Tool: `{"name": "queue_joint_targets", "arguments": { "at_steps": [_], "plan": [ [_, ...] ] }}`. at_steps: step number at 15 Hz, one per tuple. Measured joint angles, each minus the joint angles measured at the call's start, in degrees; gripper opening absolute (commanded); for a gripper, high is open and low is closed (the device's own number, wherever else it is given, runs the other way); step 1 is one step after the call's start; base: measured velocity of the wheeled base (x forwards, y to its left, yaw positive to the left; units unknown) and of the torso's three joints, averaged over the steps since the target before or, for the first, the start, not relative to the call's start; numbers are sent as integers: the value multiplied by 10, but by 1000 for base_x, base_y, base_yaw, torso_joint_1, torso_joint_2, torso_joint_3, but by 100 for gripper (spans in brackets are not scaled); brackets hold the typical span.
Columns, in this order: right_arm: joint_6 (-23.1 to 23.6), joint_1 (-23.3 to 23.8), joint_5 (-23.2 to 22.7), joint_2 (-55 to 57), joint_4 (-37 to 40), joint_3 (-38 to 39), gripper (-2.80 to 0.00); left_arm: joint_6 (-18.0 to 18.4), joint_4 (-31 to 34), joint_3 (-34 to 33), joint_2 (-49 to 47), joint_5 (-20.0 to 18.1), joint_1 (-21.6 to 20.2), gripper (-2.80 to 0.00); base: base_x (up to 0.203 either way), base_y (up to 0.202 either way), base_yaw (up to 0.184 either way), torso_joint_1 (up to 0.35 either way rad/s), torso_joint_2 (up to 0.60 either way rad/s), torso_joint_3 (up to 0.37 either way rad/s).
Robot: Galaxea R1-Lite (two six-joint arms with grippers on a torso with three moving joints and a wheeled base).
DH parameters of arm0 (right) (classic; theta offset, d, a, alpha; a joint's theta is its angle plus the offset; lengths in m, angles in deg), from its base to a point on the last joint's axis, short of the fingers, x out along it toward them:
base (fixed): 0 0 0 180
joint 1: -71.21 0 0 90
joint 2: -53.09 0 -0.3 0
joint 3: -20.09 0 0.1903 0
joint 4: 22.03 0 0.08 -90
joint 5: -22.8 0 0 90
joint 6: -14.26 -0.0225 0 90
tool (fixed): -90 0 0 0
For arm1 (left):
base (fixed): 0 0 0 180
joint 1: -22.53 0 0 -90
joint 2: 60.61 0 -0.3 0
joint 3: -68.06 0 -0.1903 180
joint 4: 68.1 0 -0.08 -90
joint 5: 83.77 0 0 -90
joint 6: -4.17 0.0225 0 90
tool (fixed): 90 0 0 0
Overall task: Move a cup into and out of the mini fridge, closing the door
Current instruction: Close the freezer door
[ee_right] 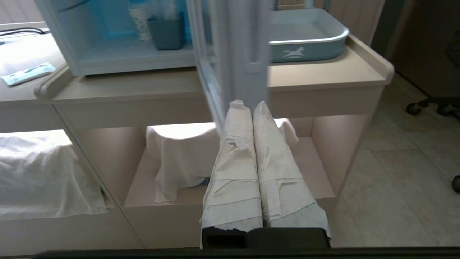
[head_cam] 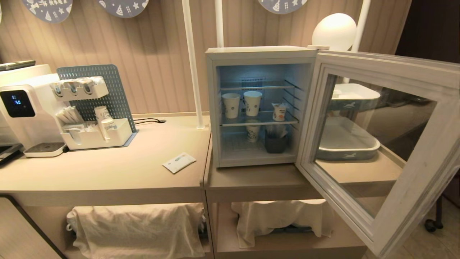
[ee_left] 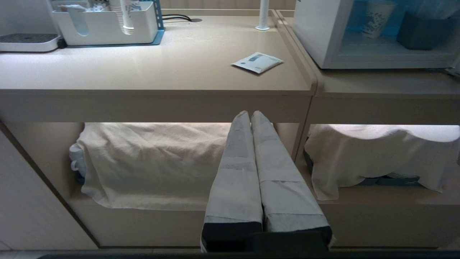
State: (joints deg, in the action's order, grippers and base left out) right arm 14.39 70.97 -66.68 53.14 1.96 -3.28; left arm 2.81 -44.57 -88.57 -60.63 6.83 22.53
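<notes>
Leftmost in the head view stood a white drinks machine (head_cam: 21,111) with a lit display, and beside it a white organiser (head_cam: 97,133) before a blue pegboard. Right of these, a small white sachet (head_cam: 179,162) lay flat on the desk (head_cam: 107,172). Centre frame sat the mini fridge (head_cam: 258,54), lit inside. On its middle wire shelf two taller paper cups (head_cam: 231,105) stood at the left, and the cup (head_cam: 279,112) sat apart from them at the shelf's right end. At the right of the frame the door (head_cam: 413,187) hung wide open, with stacked trays (head_cam: 346,144) showing through its glass.

Neither arm showed in the head view. In the left wrist view the left end effector (ee_left: 251,114) had its padded fingers pressed together, holding nothing, low before the desk edge. In the right wrist view the right end effector (ee_right: 250,105) was likewise closed and empty, below the door's lower edge.

The cup looked light and thin-walled, likely to dent under a hard squeeze, with a lid probably easy to puncture. A gentle side grip on the tapered body, just under the wide rim, seemed safest.
</notes>
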Motion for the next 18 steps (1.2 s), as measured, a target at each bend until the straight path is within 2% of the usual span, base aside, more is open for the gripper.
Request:
{"name": "queue_joint_targets", "arguments": {
  "at_steps": [7,10,13,15,18],
  "plan": [
    [0,0,0,0,0,0,-280,0,0,0,0,0,0,-280,0,-174,0,1,1,2],
    [0,0,1,0,8,0,-280,0,0,0,0,0,0,-280,0,0,0,0,0,0],
    [-8,0,1,10,60,-23,-280,-1,0,0,0,0,0,-280,0,0,0,0,0,0],
    [-61,-3,0,60,60,-69,-280,-1,0,0,0,0,0,-280,0,0,0,0,0,0],
    [-159,-18,-4,211,17,-147,-280,-1,0,0,0,0,0,-280,0,0,0,0,0,0]
  ]
}}
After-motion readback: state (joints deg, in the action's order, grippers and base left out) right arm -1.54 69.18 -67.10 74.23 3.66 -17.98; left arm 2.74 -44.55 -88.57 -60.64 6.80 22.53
